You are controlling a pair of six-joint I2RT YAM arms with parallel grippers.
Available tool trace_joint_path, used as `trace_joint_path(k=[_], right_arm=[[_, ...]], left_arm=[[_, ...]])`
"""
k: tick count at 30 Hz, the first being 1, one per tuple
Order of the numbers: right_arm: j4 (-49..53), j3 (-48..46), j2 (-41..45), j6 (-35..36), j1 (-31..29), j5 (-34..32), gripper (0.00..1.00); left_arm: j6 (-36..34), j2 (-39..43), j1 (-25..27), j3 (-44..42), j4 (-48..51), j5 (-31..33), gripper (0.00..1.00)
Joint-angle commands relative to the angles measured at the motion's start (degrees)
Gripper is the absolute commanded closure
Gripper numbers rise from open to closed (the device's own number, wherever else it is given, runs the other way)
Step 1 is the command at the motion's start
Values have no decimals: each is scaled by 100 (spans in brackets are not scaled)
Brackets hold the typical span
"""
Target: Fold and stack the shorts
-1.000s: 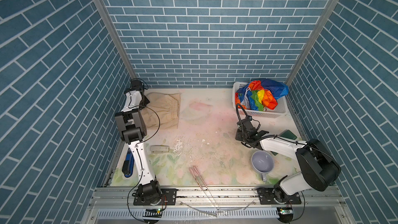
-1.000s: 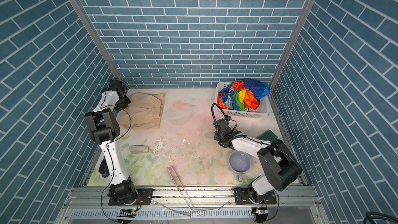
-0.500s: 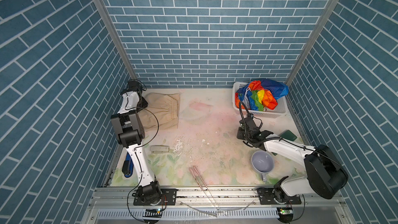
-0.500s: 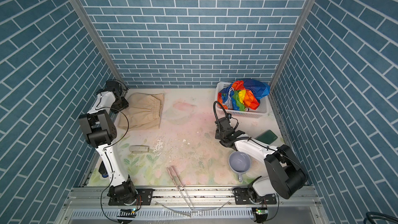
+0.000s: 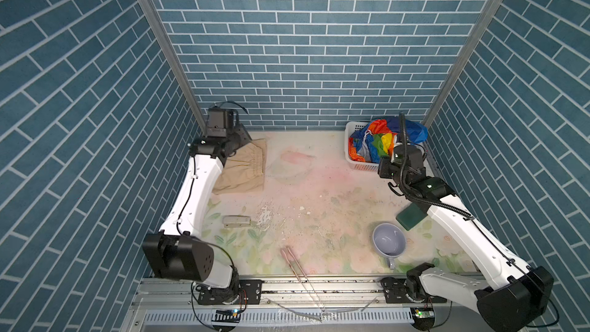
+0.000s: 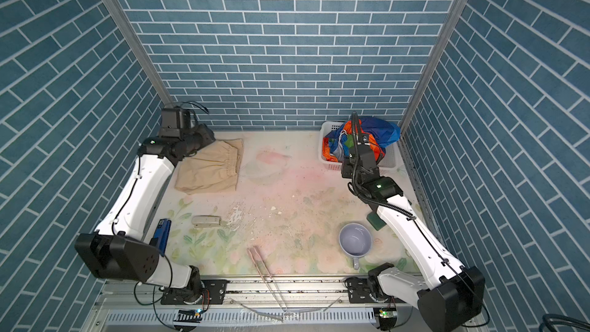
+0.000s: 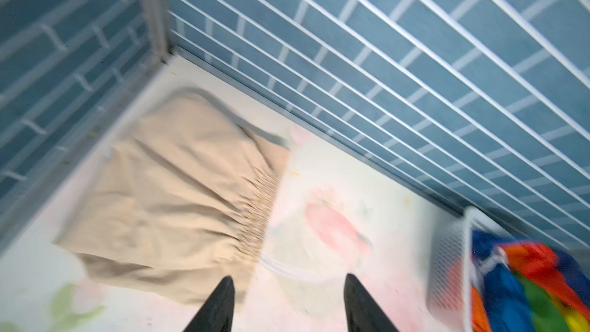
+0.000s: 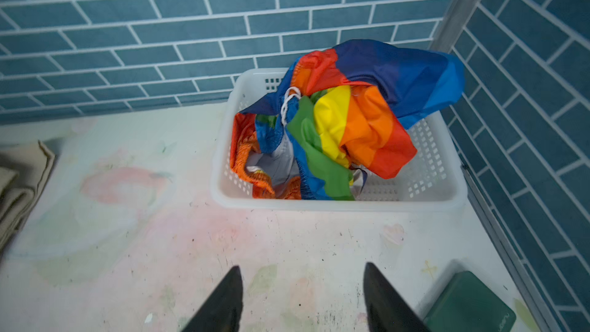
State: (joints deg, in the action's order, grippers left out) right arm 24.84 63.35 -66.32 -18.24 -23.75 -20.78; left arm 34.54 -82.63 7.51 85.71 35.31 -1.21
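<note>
The fingers (image 7: 220, 308) of the left gripper (image 7: 289, 305) stand well apart with nothing between them; only bare table (image 5: 319, 186) shows in the gap. That wrist view is blurred. The beige shorts (image 7: 178, 193) lie flat on the table just ahead of the fingertips. The near edge of the cloth runs up to one finger in that view, but does not touch it. Their gathered waistband faces the middle of the table. In both top views the beige shorts (image 5: 245, 167) (image 6: 210, 167) sit in the far left corner, with the left arm's wrist over their far end, by the back wall.

The fingers (image 8: 223, 305) of the right gripper (image 8: 303, 301) are also spread wide and hold nothing, with stained table between them. Ahead of them, a little way off, stands the white basket (image 8: 319, 204). The rainbow shorts (image 8: 344, 122) are heaped in it, crumpled, with blue cloth spilling over the far rim and a white drawstring (image 8: 289, 103) looped on top. In both top views the basket (image 5: 360, 164) (image 6: 329, 161) is in the far right corner and the right gripper is just in front of it.

A dark green block (image 8: 469, 305) lies on the table beside one right finger, near the side wall. The two pairs of shorts are well apart, at opposite far corners.
</note>
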Motion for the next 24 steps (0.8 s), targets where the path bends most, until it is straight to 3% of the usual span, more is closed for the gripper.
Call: trace_joint_path(k=[1,2,3,4,9,15,20,24], right_arm=[[676,564,-351,338,400,616,22],[751,705,-481,339,518,681,16],[805,837,-622,360,632,767,2],[825,926,-742,381,732,850,1],[734,1287,-1365,365,1309,1334,2],[598,1637,-2306,205,1763,1930,8],[251,1767,-2879,-22,1815,2355,9],[87,1935,-3336,-140,1817,2205,9]], left_arm=[[645,430,536,-946,-666,-516,43],[693,592,748,-1213,-781,-516,42],[703,746,946,-1481,-896,-541,42],[691,859,1092,-1706,-959,-596,42],[446,1327,1733,-2489,-696,-723,37],[525,1796,1776,-3470,-637,-704,35],[154,1864,1742,-3180,-241,-377,34],[-139,1911,1483,-2819,211,-112,32]])
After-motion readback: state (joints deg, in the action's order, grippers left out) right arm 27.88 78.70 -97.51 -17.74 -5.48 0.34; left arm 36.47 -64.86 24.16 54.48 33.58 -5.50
